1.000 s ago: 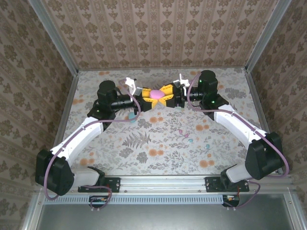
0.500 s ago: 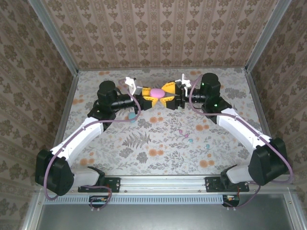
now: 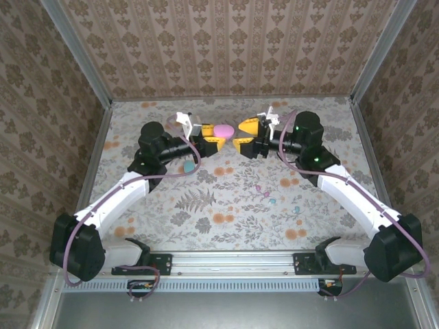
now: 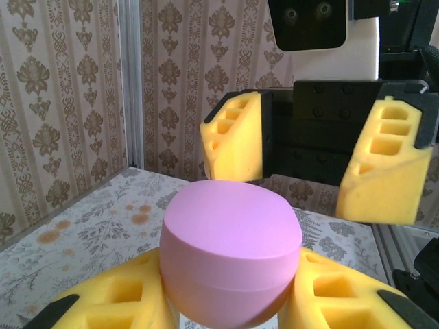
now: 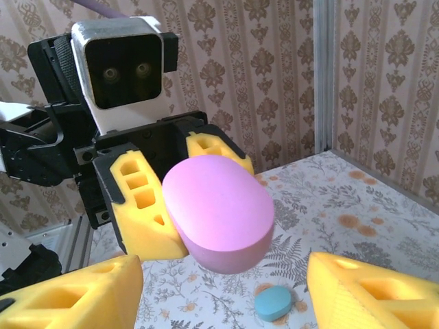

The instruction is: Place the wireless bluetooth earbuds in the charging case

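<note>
Pink earbud [image 3: 258, 187], blue earbud [image 3: 271, 201] and maybe a mint earbud [image 3: 296, 209] lie apart on the flowery table [image 3: 226, 229], nearest the arm bases. Farther back sits a blue case [image 3: 187, 166]. Farthest, the left gripper [image 3: 218, 134] squeezes the pink case [image 3: 223, 129] up off the table. The right gripper [image 3: 245, 134] faces it, jaws wide, just beside it.

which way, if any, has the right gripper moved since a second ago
Yes. The right gripper has backed rightward, toward the right wall, off the pink case, jaws now open.
</note>
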{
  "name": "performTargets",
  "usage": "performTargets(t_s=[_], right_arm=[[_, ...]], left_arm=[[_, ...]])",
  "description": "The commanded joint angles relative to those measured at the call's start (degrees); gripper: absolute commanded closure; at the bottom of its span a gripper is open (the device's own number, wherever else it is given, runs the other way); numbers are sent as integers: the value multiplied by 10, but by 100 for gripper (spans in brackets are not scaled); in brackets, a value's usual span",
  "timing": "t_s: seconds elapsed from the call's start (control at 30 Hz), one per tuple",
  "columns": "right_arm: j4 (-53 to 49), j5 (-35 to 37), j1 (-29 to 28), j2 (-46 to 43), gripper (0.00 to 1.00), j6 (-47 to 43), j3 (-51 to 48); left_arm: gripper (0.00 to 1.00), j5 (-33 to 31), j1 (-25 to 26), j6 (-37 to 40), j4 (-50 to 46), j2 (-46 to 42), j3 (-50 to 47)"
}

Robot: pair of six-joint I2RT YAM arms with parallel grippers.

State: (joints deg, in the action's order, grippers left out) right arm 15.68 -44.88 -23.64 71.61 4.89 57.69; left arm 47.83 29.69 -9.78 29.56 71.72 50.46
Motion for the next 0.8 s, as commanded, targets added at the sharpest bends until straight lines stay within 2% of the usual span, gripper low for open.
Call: performTargets(t_s=[0.0, 0.2, 0.77], right_arm=[[-32, 18, -9, -5, 34, -14, 17], [-21, 23, -14, 5, 34, -10, 30], [-50, 112, -19, 11, 37, -21, 50]], left_arm=[[72, -6, 6, -21, 42, -11, -6], [72, -3, 12, -22, 48, -12, -11], [72, 4, 22, -39, 76, -10, -16]])
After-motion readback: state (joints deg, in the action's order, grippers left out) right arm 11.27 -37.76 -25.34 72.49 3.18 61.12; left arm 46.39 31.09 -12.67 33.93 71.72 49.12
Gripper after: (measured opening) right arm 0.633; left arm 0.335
